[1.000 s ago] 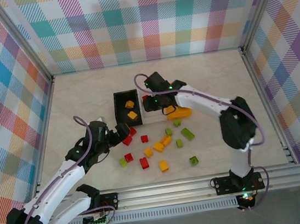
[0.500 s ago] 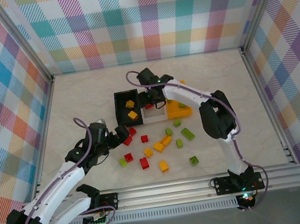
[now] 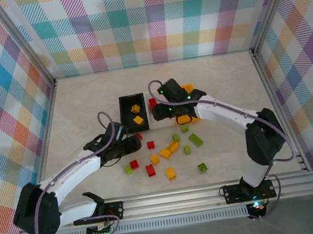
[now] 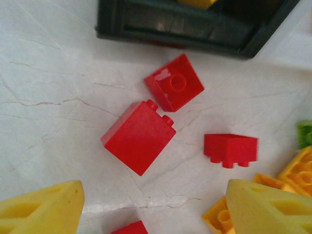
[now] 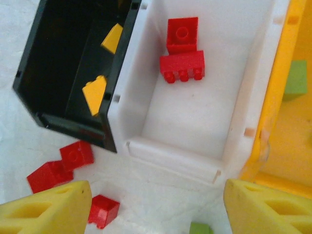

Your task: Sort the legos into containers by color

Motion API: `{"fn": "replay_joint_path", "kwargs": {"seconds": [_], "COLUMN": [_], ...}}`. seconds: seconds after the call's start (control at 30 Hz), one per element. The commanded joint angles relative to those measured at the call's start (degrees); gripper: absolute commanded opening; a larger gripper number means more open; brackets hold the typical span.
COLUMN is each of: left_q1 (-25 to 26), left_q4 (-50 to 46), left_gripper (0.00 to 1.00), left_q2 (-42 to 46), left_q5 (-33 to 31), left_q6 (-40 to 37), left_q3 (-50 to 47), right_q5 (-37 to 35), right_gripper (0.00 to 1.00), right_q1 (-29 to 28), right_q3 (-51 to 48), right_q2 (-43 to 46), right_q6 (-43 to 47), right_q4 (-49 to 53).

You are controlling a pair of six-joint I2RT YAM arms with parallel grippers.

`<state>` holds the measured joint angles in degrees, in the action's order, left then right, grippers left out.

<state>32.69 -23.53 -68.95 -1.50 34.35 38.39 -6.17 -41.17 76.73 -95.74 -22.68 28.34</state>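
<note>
My left gripper (image 4: 153,209) is open just above the table, its yellow fingertips (image 4: 39,209) nearer than three loose red legos (image 4: 141,136), (image 4: 174,88), (image 4: 230,148) beside the black bin (image 4: 195,29). In the top view the left gripper (image 3: 132,145) sits at the left of the pile. The right gripper (image 5: 156,209) is open and empty over the near end of the white bin (image 5: 195,117), which holds two red legos (image 5: 182,66). The black bin (image 5: 53,73) holds two yellow legos (image 5: 95,95). A green lego (image 5: 296,80) lies in the orange bin (image 5: 287,146).
Several yellow legos (image 3: 165,153), green legos (image 3: 196,140) and red legos (image 3: 150,170) lie scattered on the table in front of the three bins. The bins stand side by side, touching. Plaid walls enclose the table.
The left gripper has moved down over the red legos by the black bin. The right gripper is still over the white bin's near end.
</note>
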Motion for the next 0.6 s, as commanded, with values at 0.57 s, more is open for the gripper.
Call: {"fn": "replay_joint_path", "kwargs": {"seconds": [0.57], "left_q1": [3.11], "left_q4": [2.72], "left_gripper": [0.59], "left_q2": [-19.19], "left_q5": [-12.62], "left_q6": [-7.41], "left_q3": [7.48], "right_q5": [-1.21], "right_gripper": [0.72], "right_q1": [1.08], "right_q3": [-11.82], "right_q2": [10.73], "right_q6": [-3.19], "right_q4": [-4.64]}}
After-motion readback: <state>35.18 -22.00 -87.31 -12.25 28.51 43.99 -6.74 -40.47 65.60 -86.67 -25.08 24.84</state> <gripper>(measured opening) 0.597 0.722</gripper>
